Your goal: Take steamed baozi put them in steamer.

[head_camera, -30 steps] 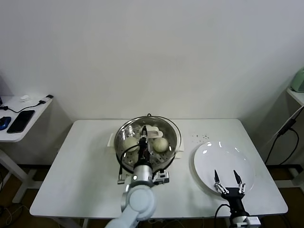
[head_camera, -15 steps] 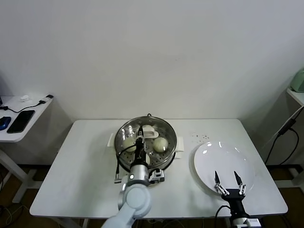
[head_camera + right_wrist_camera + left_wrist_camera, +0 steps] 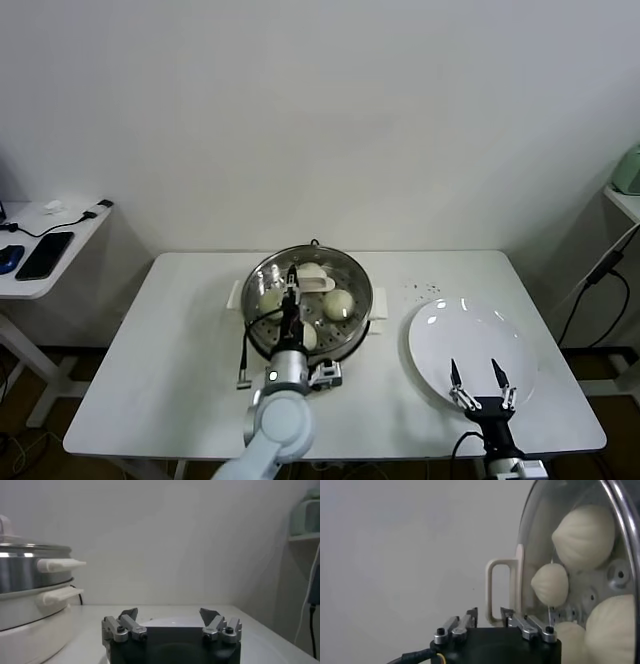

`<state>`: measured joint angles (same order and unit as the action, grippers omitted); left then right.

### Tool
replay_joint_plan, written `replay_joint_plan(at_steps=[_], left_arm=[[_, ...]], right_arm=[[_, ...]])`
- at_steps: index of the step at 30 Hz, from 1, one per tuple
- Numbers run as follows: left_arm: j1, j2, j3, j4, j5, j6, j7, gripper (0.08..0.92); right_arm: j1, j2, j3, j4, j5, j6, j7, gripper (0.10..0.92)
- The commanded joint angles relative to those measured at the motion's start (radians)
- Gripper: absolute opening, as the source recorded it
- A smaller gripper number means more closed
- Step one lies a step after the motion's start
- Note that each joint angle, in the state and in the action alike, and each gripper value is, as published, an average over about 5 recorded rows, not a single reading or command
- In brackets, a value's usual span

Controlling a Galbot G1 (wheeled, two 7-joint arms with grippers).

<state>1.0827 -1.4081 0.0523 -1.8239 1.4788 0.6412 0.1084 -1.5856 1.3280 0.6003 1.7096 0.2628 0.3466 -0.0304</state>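
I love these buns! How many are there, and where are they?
4 baozi, all inside the steamer under its glass lid. The left wrist view shows one, another, a third and a fourth. The plate holds none.

The steamer (image 3: pixel 310 305) stands on the table (image 3: pixel 180 330) near the middle, toward the back edge. Inside it lie the steamed baozi (image 3: pixel 338 305) (four show in the head view, four through the lid from the left wrist). A glass lid (image 3: pixel 560 555) sits on the steamer. The left gripper (image 3: pixel 289 305) hangs over the steamer's front-left part. To the right of the steamer, apart from it, lies a plate (image 3: pixel 475 345); the right gripper (image 3: pixel 478 378) hangs over the plate's front edge.
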Motion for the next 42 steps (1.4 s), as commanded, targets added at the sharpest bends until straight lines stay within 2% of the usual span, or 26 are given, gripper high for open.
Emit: replay_joint_plan(at_steps=[1, 6, 10, 13, 17, 21, 25, 27, 31, 36, 42], left_arm=[[0.020, 0.023, 0.009, -0.110, -0.098, -0.004, 0.023, 0.458], [0.071, 0.080, 0.009, -0.259, -0.233, -0.036, 0.029, 0.605], [0.126, 0.117, -0.012, -0.346, -0.445, -0.107, 0.010, 0.718], [0.171, 0.121, -0.067, -0.388, -0.720, -0.206, -0.063, 0.789], [0.208, 0.092, -0.227, -0.403, -1.156, -0.377, -0.216, 0.820], [0.262, 0.087, -0.496, -0.400, -1.596, -0.475, -0.270, 0.822], [0.352, 0.176, -0.725, -0.335, -1.949, -0.557, -0.227, 0.823], [0.389, 0.228, -0.780, -0.273, -2.028, -0.618, -0.206, 0.823], [0.420, 0.270, -0.780, -0.131, -2.056, -0.703, -0.167, 0.823], [0.421, 0.257, -0.726, 0.062, -1.963, -0.813, -0.136, 0.823], [0.432, 0.239, -0.706, 0.152, -1.917, -0.889, -0.121, 0.823]], right_arm=[[0.000, 0.001, -0.001, 0.011, -0.003, -0.012, -0.005, 0.823], [-0.002, 0.000, -0.005, 0.017, -0.001, -0.033, -0.019, 0.823], [-0.001, 0.001, -0.016, 0.019, 0.003, -0.052, -0.022, 0.823], [-0.002, 0.003, -0.026, 0.027, 0.016, -0.051, -0.012, 0.823], [-0.006, 0.003, -0.027, 0.043, 0.032, -0.043, -0.003, 0.823], [-0.009, -0.004, -0.019, 0.044, 0.024, -0.032, -0.006, 0.823], [-0.008, -0.012, -0.013, 0.038, 0.022, -0.034, -0.005, 0.823], [-0.003, -0.013, -0.014, 0.033, 0.023, -0.032, -0.005, 0.823], [0.005, -0.014, -0.019, 0.023, 0.023, -0.023, -0.008, 0.823], [0.011, -0.017, -0.019, 0.004, 0.020, -0.024, -0.002, 0.823], [0.007, -0.021, -0.011, -0.012, 0.017, -0.031, -0.001, 0.823]])
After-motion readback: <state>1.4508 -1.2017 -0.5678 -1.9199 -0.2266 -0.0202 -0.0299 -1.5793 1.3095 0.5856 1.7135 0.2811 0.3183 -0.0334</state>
